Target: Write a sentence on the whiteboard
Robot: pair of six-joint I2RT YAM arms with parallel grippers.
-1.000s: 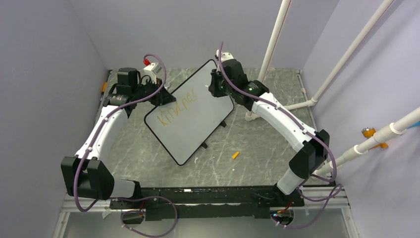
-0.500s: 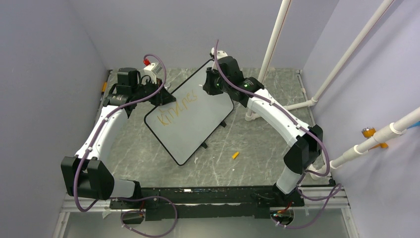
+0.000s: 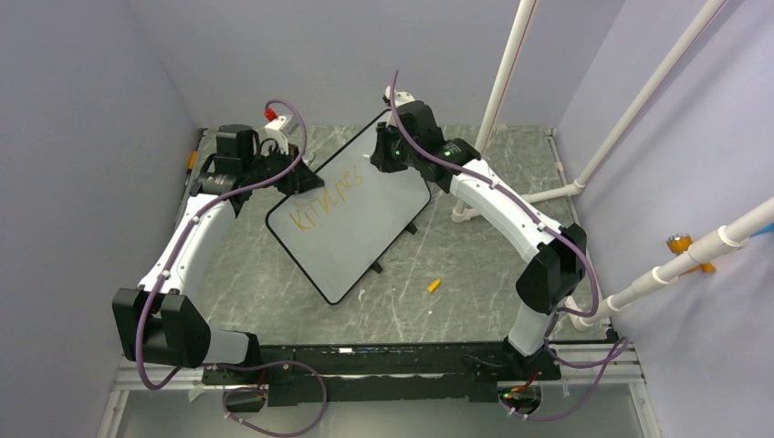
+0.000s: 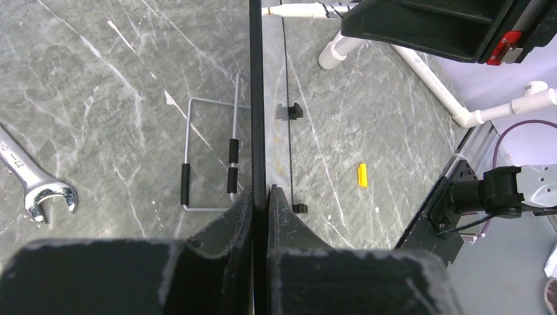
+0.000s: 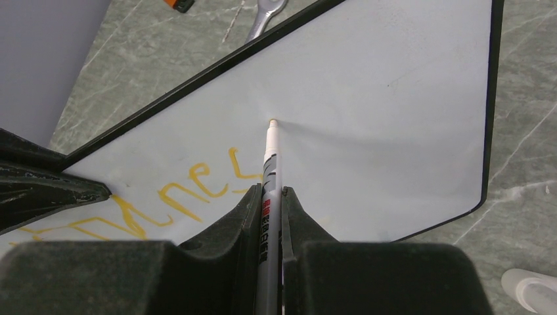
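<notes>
The whiteboard (image 3: pixel 351 228) stands tilted on the table, black frame around a white face (image 5: pixel 381 98). One line of the sentence (image 3: pixel 324 199) shows in orange-yellow letters (image 5: pixel 197 184). My left gripper (image 4: pixel 260 190) is shut on the board's black edge (image 4: pixel 256 98) at its upper left side (image 3: pixel 306 178). My right gripper (image 5: pixel 270 190) is shut on a slim white marker (image 5: pixel 270 157). The marker's tip (image 5: pixel 273 122) meets the white face just past the last letter. In the top view the right gripper (image 3: pixel 383 157) hangs over the board's far corner.
A yellow marker cap (image 3: pixel 434 286) lies on the marble table (image 3: pixel 475 292) right of the board. A wrench (image 4: pixel 33 180) lies left of the board, near a wire stand (image 4: pixel 210 157) under it. White pipes (image 3: pixel 507 73) rise at the back right.
The right arm has swung left and towards the back, carrying the marker along the board's upper part. The left arm and the board have not moved.
</notes>
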